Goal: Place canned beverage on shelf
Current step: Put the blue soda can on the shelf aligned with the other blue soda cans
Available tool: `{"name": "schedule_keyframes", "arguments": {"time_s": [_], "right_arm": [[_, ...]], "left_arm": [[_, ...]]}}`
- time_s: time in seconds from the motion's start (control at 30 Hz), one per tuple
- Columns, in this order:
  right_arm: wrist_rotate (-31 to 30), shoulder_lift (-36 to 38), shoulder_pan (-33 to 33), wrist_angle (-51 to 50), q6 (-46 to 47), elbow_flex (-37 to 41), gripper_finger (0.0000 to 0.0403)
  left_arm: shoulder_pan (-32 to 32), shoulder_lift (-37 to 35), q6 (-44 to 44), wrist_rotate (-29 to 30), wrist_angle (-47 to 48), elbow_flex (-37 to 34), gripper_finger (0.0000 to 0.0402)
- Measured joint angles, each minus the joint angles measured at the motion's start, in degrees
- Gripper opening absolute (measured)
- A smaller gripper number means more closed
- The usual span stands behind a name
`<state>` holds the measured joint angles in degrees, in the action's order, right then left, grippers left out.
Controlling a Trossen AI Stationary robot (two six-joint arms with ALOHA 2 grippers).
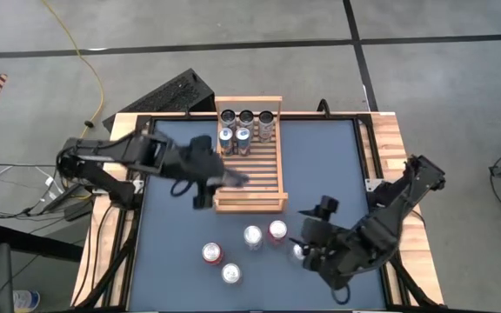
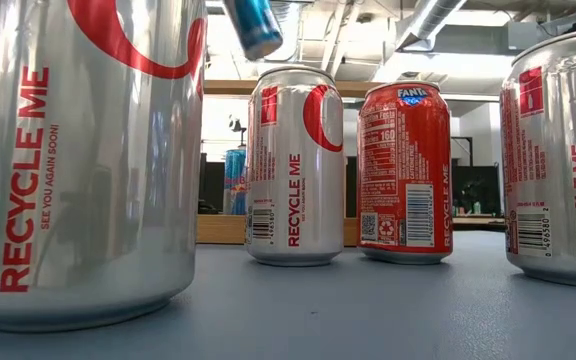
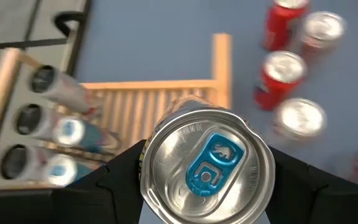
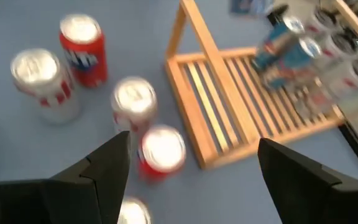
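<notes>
My left gripper (image 1: 226, 179) is shut on a slim blue can (image 3: 207, 165) with a silver top and blue tab, above the near half of the light-wood slatted shelf (image 1: 263, 178). The can shows tilted in the low view (image 2: 253, 25) and in the right wrist view (image 4: 283, 46). Several cans (image 1: 245, 126) stand upright at the shelf's far end. My right gripper (image 4: 191, 180) is open over the table near the shelf's near rail, above loose cans (image 4: 161, 149), touching none that I can see. My left gripper pinches the blue can's side wall just below its top rim (image 3: 151, 163) between its two fingers (image 3: 120, 174). The can lies along the fingers, its top toward the wrist. It is lifted clear of the shelf and tilted, its bottom end slanting down.
Several red and silver cans stand on the blue table top in front of the shelf (image 1: 252, 236) (image 1: 211, 253) (image 1: 231, 273) (image 1: 277, 230); one (image 1: 298, 252) is right by my right gripper. A bulky black box-like object lies beyond the table's far left corner.
</notes>
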<state>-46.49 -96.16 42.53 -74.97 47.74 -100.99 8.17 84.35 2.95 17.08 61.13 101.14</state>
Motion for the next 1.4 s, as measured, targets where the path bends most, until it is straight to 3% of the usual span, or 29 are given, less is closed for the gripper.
{"name": "schedule_keyframes", "arguments": {"time_s": [0.17, 0.33, 0.8, 1.13, 1.4], "right_arm": [[-0.05, 2.2, 3.24, -12.63, 10.45, 0.0, 0.0317], [-2.11, 4.16, 6.52, -14.83, 13.2, 0.07, 0.0317], [-3.11, 6.64, 9.62, -14.94, 9.68, 0.46, 0.0317], [-2.53, 6.58, 10.0, -14.86, 13.63, 6.76, 0.0317], [-1.56, 6.58, 9.83, -14.0, 15.26, 7.61, 0.0317]], "left_arm": [[-10.07, 1.12, -7.8, -6.61, -6.9, 0.02, 0.0238], [-19.14, 3.79, -8.77, -16.7, -11.7, 0.04, 0.0238], [-29.63, 15.76, -9.71, -17.27, -16.9, 0.39, 0.0238], [-29.93, 23.21, -13.83, -15.24, -19.55, 0.39, 0.0238], [-30.08, 24.91, -14.96, -13.42, -22.28, 0.38, 0.0238]]}}
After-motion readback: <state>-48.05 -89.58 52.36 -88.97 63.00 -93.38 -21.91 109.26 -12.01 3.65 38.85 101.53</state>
